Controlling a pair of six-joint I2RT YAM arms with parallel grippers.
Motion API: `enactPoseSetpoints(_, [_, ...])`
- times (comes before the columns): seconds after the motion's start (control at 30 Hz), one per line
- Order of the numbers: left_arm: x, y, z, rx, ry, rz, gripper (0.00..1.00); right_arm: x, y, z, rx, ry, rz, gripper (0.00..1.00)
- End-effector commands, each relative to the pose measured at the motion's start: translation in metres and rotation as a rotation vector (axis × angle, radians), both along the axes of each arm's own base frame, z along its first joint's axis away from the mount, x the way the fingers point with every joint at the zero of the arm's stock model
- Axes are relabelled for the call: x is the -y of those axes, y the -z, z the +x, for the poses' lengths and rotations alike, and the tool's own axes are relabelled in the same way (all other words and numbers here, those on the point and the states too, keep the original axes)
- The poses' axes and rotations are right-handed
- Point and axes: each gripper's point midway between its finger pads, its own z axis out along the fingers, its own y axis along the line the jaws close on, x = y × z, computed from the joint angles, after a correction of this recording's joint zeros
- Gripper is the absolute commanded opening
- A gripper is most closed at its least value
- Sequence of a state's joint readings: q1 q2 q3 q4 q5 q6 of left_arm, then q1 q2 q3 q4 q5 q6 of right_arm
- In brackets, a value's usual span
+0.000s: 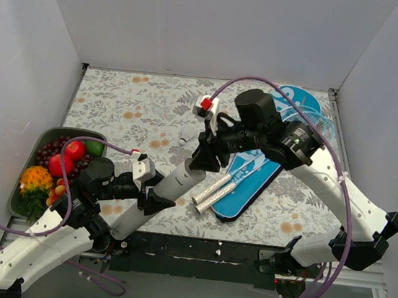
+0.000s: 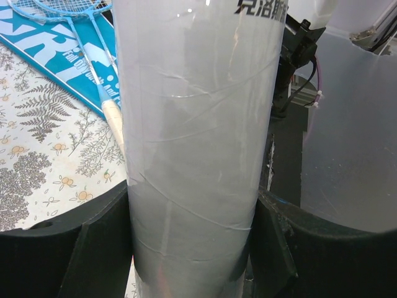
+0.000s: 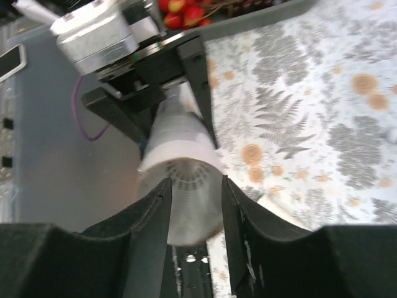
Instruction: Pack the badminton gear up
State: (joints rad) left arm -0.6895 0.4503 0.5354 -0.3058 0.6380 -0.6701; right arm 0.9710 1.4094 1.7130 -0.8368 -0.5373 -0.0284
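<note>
My left gripper (image 1: 151,195) is shut on the white cardboard tube (image 1: 173,184), held slanting over the table's front; in the left wrist view the tube (image 2: 198,124) fills the gap between the jaws of that gripper (image 2: 192,214). My right gripper (image 1: 202,157) is at the tube's upper open end (image 3: 177,133). It (image 3: 195,183) is opening in front of a white shuttlecock (image 3: 193,214) at the mouth. Two light-blue rackets (image 1: 224,183) lie on the blue cover (image 1: 257,181), also in the left wrist view (image 2: 93,25). A small white shuttlecock (image 1: 185,134) lies on the cloth.
A dark tray (image 1: 60,130) of colourful fruit stands at the left edge. White walls close in the table on three sides. The flowered cloth (image 1: 132,104) covers the table top. The dark front rail (image 1: 194,250) runs below the tube.
</note>
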Motion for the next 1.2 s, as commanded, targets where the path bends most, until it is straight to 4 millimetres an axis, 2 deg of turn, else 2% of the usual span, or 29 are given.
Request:
enactPoseSetpoints(0.0, [0.002,-0.006,0.004,0.020,-0.013,-0.025,0.59,0.033,-0.041,0.038,0.110,0.145,0.079,0.48])
enactPoseSetpoints(0.07, [0.002,-0.007,0.003,0.021,-0.013,-0.027,0.59,0.042,-0.050,0.049,0.121,0.182,0.112,0.56])
enactPoseSetpoints(0.1, [0.002,-0.006,0.004,0.021,-0.016,-0.026,0.59,0.048,-0.057,0.060,0.131,0.216,0.136,0.58])
enactPoseSetpoints(0.17, [0.002,-0.007,0.004,0.022,-0.016,-0.027,0.59,0.051,-0.060,0.071,0.139,0.248,0.149,0.61])
enactPoseSetpoints(0.2, [0.002,-0.006,0.004,0.020,-0.016,-0.025,0.59,0.054,-0.061,0.083,0.146,0.278,0.157,0.61])
enactPoseSetpoints(0.37, [0.003,-0.004,0.005,0.015,-0.019,-0.019,0.59,0.053,-0.042,0.125,0.123,0.360,0.152,0.62])
enactPoseSetpoints(0.4, [0.003,-0.004,0.006,0.014,-0.019,-0.018,0.59,0.053,-0.031,0.141,0.115,0.380,0.143,0.62])
enactPoseSetpoints(0.57, [0.002,-0.004,0.008,0.013,-0.031,-0.016,0.59,0.047,0.013,0.188,0.027,0.463,0.114,0.63])
enactPoseSetpoints(0.63, [0.002,-0.003,0.008,0.012,-0.032,-0.015,0.59,0.047,0.024,0.208,0.021,0.496,0.117,0.63])
enactPoseSetpoints(0.67, [0.002,-0.001,0.008,0.008,-0.034,-0.011,0.59,0.044,0.039,0.219,-0.007,0.504,0.098,0.63])
enactPoseSetpoints(0.73, [0.002,-0.002,0.008,0.007,-0.032,-0.011,0.59,0.041,0.045,0.235,-0.009,0.519,0.101,0.63])
enactPoseSetpoints(0.77, [0.003,-0.001,0.008,0.005,-0.032,-0.007,0.59,0.037,0.060,0.245,-0.035,0.522,0.077,0.64])
enactPoseSetpoints(0.83, [0.003,-0.001,0.009,0.005,-0.031,-0.007,0.59,0.034,0.064,0.260,-0.029,0.533,0.074,0.64])
enactPoseSetpoints(0.87, [0.004,0.000,0.009,0.002,-0.031,-0.004,0.59,0.030,0.081,0.270,-0.049,0.533,0.049,0.65])
enactPoseSetpoints(1.07, [0.005,0.002,0.010,-0.003,-0.029,-0.002,0.59,0.010,0.124,0.311,-0.086,0.527,-0.009,0.66])
enactPoseSetpoints(1.13, [0.004,0.002,0.011,-0.005,-0.032,0.000,0.59,0.005,0.136,0.318,-0.105,0.521,-0.013,0.67])
enactPoseSetpoints(1.17, [0.005,0.001,0.010,-0.006,-0.031,-0.001,0.59,0.001,0.150,0.324,-0.126,0.520,-0.023,0.67])
